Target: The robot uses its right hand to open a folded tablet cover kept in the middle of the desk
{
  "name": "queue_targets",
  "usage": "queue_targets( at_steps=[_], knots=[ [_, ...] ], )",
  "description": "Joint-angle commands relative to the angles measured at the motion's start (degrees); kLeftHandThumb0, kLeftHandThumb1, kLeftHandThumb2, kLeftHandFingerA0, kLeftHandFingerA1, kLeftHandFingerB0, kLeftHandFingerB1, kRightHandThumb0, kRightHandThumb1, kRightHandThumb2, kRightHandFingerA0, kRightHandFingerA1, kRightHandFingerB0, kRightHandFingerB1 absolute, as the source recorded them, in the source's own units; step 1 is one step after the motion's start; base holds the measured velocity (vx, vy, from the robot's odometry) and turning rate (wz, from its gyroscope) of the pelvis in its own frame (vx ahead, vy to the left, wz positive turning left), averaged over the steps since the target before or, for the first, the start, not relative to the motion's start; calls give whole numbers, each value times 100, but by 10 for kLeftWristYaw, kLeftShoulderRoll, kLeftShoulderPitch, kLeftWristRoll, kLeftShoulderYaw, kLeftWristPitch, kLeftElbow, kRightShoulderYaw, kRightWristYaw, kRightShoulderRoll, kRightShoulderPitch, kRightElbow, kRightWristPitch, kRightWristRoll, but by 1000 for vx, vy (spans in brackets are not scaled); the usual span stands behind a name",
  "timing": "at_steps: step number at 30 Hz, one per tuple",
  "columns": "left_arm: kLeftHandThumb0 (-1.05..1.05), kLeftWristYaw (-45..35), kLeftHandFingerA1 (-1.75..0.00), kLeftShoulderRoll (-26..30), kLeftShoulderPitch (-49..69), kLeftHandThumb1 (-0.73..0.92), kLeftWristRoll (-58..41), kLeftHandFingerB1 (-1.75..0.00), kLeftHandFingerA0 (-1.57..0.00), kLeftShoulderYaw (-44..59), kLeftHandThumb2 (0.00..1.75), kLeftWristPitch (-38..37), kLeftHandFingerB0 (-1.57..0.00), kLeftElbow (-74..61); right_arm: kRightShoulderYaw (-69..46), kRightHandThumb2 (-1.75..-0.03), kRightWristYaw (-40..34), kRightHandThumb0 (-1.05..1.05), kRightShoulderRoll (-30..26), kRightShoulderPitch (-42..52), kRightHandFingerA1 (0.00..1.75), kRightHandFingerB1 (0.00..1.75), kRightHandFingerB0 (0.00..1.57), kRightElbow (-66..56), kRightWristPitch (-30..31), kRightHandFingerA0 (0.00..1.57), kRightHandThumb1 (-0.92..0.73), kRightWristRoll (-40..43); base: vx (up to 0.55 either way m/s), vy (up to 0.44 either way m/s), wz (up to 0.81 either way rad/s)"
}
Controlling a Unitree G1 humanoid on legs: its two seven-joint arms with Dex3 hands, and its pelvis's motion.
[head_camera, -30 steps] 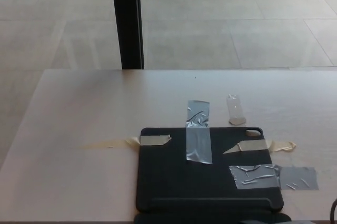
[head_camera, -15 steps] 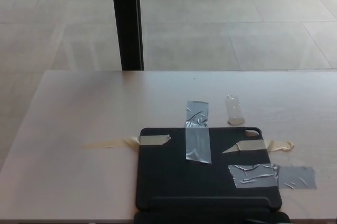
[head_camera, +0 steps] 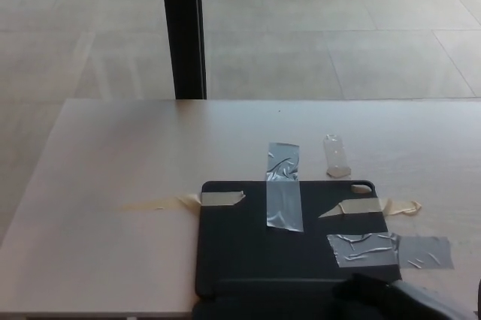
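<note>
A black folded tablet cover [head_camera: 248, 249] lies flat near the front edge of the pale desk [head_camera: 120, 162], in the middle. Grey tape strips [head_camera: 283, 196] and beige tape pieces [head_camera: 222, 198] hold its edges to the desk. My right hand [head_camera: 394, 299] shows as a dark shape at the bottom right, over the cover's near right corner. Only part of it is in the picture, so its state is unclear. My left hand does not show.
A small clear piece of tape [head_camera: 337, 156] lies just beyond the cover. A black post [head_camera: 183, 27] stands behind the desk's far edge, with tiled floor [head_camera: 338, 34] around it. Another grey tape patch [head_camera: 425, 252] sticks to the desk right of the cover.
My right hand has come into view from the bottom right, over the cover's near right corner. The cover and tapes have not moved.
</note>
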Motion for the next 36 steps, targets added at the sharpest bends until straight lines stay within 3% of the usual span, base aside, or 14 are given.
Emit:
queue_targets(
  at_steps=[1, 2, 3, 9, 14, 16, 23, 26, 27, 28, 31, 32, 34, 36],
  knots=[
    [-19, -2, -105, 15, -5, 33, -12, -72, -118, 5, 56, 5, -77, -1, -30, -91, 23, -40, 18, 9, 128, 52, 3, 17, 90, 123, -29, 32, 0, 0, 0],
    [-19, -1, -118, 16, -5, 33, -13, -71, -119, 5, 55, 8, -77, -2, -41, -57, 29, -74, 24, 14, 158, 47, 17, 11, 98, 83, -56, 46, 0, 0, 0],
    [-19, -1, -119, 17, -5, 33, -12, -71, -119, 4, 55, 9, -78, -3, -42, -82, 36, -81, 22, 17, 112, 52, 15, 7, 102, 51, -47, 48, 0, 0, 0],
    [-21, -2, -111, 13, -4, 33, -11, -70, -121, 3, 55, 3, -74, -4, -46, -61, 42, -78, 32, 52, 157, 45, 18, -21, 131, 68, -55, 59, 0, 0, 0],
    [-21, -2, -112, 15, -7, 33, -10, -70, -121, 2, 54, 1, -77, -3, -37, -59, 51, -79, 14, 54, 70, 42, 20, -35, 125, 37, -62, 57, 0, 0, 0],
    [-20, -4, -121, 16, -10, 32, -16, -70, -120, 8, 55, 8, -75, -2, -38, -88, 47, -90, 6, 60, 81, 50, 18, -40, 108, 40, -54, 65, 0, 0, 0],
    [-22, -3, -138, 17, -12, 32, -12, -71, -122, 5, 55, 3, -75, -5, -36, -60, 55, -81, -16, 86, 50, 41, 23, -84, 114, 21, -65, 78, 0, 0, 0],
    [-22, -2, -120, 20, -17, 33, -10, -69, -121, 2, 54, 5, -75, -5, -35, -58, 52, -86, -23, 94, 58, 41, 22, -80, 120, 32, -68, 83, 0, 0, 0],
    [-21, -3, -128, 19, -18, 33, -15, -70, -120, 8, 54, 3, -76, -4, -33, -96, 50, -87, -24, 98, 68, 50, 18, -81, 128, 41, -57, 81, 0, 0, 0],
    [-23, -4, -131, 19, -20, 33, -16, -71, -121, 9, 55, 1, -75, -3, -31, -62, 50, -86, -24, 96, 64, 42, 21, -82, 136, 39, -73, 79, 0, 0, 0],
    [-22, -3, -139, 19, -21, 33, -15, -71, -121, 8, 55, 0, -76, -3, -30, -63, 47, -86, -23, 95, 85, 42, 21, -81, 140, 47, -75, 81, 0, 0, 0],
    [-23, -3, -140, 19, -21, 32, -11, -71, -120, 5, 55, -5, -77, -5, -48, -63, 43, -85, 1, 96, 132, 43, 18, -86, 170, 61, -74, 101, 0, 0, 0],
    [-25, -1, -141, 20, -19, 33, -6, -70, -119, -1, 54, -3, -75, -8, -62, -101, 51, -91, -4, 90, 77, 51, 16, -77, 163, 47, -65, 122, 0, 0, 0],
    [-27, 6, -150, 19, -19, 33, -5, -69, -118, -3, 54, -1, -76, -6, -75, -64, 51, -88, 4, 86, 75, 43, 19, -84, 187, 48, -80, 132, 0, 0, 0]
  ],
)
